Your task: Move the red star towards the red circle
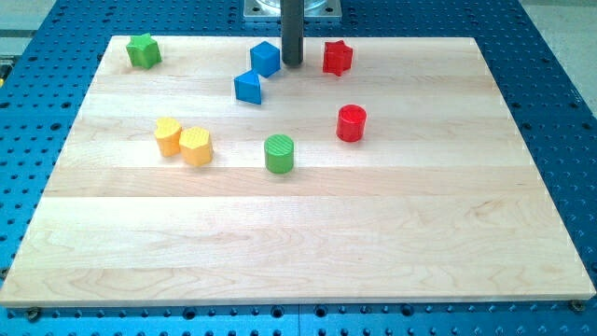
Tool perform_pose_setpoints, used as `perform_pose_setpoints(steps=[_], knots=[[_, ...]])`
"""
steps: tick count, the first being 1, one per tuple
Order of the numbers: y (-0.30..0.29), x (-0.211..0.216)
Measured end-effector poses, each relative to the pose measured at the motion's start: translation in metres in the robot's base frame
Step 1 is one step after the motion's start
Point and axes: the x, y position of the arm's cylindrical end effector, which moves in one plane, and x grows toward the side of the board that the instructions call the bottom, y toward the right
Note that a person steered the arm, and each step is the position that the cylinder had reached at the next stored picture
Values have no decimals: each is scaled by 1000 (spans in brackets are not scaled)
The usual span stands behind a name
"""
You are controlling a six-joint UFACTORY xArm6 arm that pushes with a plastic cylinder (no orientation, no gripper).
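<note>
The red star sits near the view's top, right of centre. The red circle stands below it, a little to the right. My tip is at the view's top centre, between the blue cube on its left and the red star on its right. It is apart from the star by a small gap and close to the blue cube.
A blue triangular block lies below the blue cube. A green circle stands near the centre. Two yellow blocks touch at the view's left. A green star is at the top left. The wooden board rests on a blue perforated table.
</note>
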Motion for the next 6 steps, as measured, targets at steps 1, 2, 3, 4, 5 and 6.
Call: perform_pose_setpoints(steps=[1,2,3,4,5,6], knots=[[8,-7],[29,-7],[62,-8],[78,-7],[81,15],[81,54]])
